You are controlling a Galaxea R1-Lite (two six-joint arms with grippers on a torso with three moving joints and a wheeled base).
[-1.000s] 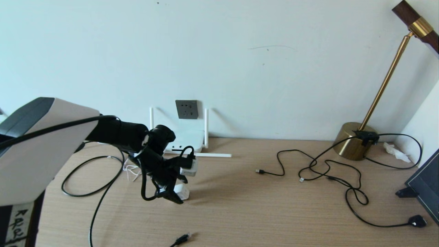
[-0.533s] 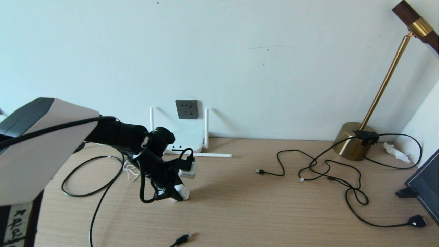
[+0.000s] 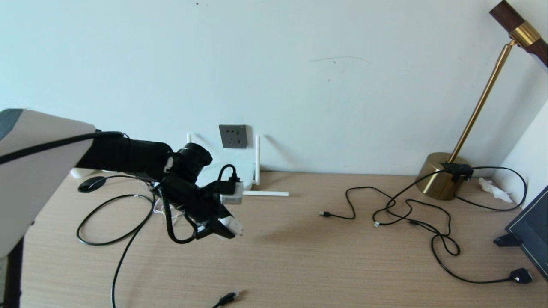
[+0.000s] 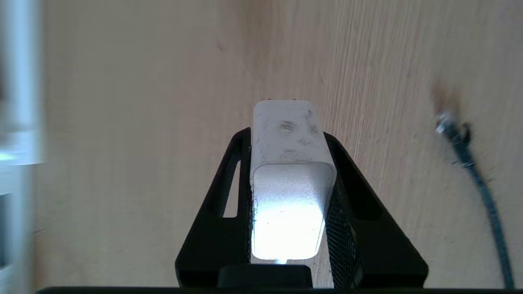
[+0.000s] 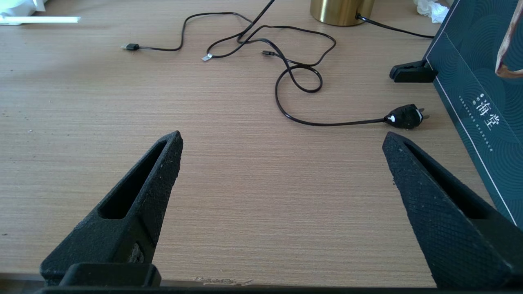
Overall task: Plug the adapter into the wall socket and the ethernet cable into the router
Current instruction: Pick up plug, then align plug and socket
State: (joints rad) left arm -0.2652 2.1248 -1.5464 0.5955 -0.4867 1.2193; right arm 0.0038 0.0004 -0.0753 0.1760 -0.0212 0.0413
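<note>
My left gripper [image 3: 227,229] is shut on the adapter [image 3: 231,226], a small white cube held just above the table in front of the router [image 3: 229,173]. In the left wrist view the adapter [image 4: 291,163] sits squeezed between both black fingers, its pins pointing away. The dark grey wall socket [image 3: 233,136] is on the wall above the router. The ethernet cable's plug [image 3: 230,295] lies at the table's front edge, and the plug [image 4: 448,124] also shows in the left wrist view. My right gripper [image 5: 282,139] is open over bare table, out of the head view.
A brass lamp [image 3: 443,175] stands at the back right. Thin black cables [image 3: 406,209] lie looped in front of it, ending in a black plug [image 3: 520,276]. A dark box [image 3: 531,226] leans at the right edge. The adapter's white cord [image 3: 162,211] trails left.
My left gripper has shut on the adapter and lifted it off the table, and the arm has drawn back a little to the left. The right arm has not visibly moved.
</note>
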